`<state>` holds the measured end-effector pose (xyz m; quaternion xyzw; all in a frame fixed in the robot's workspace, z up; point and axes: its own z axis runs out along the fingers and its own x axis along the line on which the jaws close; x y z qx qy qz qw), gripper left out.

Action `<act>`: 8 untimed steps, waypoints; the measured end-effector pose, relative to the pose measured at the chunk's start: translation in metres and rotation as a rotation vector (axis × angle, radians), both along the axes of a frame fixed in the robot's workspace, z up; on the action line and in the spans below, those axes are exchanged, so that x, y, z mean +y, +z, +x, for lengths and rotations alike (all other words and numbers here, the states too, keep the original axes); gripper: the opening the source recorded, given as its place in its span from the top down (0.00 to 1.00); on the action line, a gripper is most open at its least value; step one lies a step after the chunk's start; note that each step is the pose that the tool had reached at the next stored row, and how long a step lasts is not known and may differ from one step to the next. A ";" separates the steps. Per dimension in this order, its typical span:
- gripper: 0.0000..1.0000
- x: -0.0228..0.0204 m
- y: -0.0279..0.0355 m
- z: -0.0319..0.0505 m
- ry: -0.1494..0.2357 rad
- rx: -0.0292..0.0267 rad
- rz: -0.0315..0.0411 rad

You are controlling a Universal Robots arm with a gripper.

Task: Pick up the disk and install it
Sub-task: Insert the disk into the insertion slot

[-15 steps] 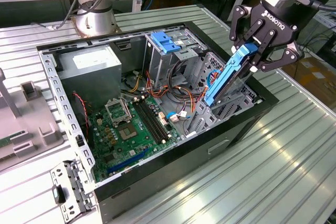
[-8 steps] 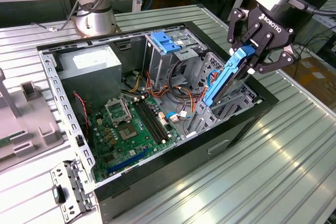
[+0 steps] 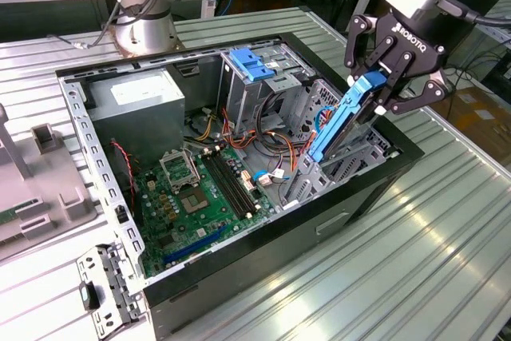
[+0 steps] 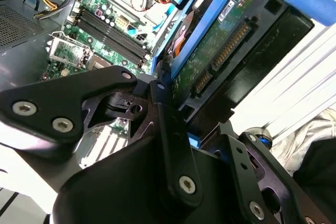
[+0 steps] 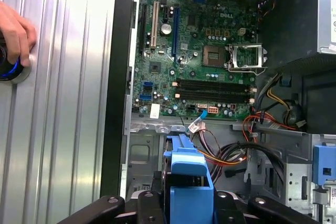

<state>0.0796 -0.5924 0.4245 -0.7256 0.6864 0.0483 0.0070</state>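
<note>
**Tool (image 3: 382, 95) clamps disk (image 3: 342, 127), tilted into case**

In the exterior view the arm comes in from the upper right, wrist angled down, fingers closed on the disk's upper end. The disk stands steeply tilted, with its lower end inside the open PC case (image 3: 263, 273) at the grey bay on the exterior view's right, near the motherboard (image 3: 200, 197). The case sits on the ribbed counter (image 3: 415, 261). In the first wrist view a person's hand (image 5: 16, 30) rests on the counter beside the case.

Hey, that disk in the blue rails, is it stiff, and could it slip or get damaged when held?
Probably stiff: the disk looks straight with the end effector gripping only its upper end. Likely fragile: its circuit board is exposed. The smooth plastic rails could slip.
</note>
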 end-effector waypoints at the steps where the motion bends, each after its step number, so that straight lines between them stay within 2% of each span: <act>1: 0.63 0.0000 0.0007 -0.0002 0.000 -0.0005 -0.0001; 4: 0.63 -0.0001 0.0015 -0.0004 -0.005 -0.0012 -0.0003; 6: 0.63 -0.0003 0.0006 -0.0004 -0.036 -0.0011 -0.0003; 8: 0.63 -0.0003 0.0002 -0.0005 -0.045 -0.0012 -0.0003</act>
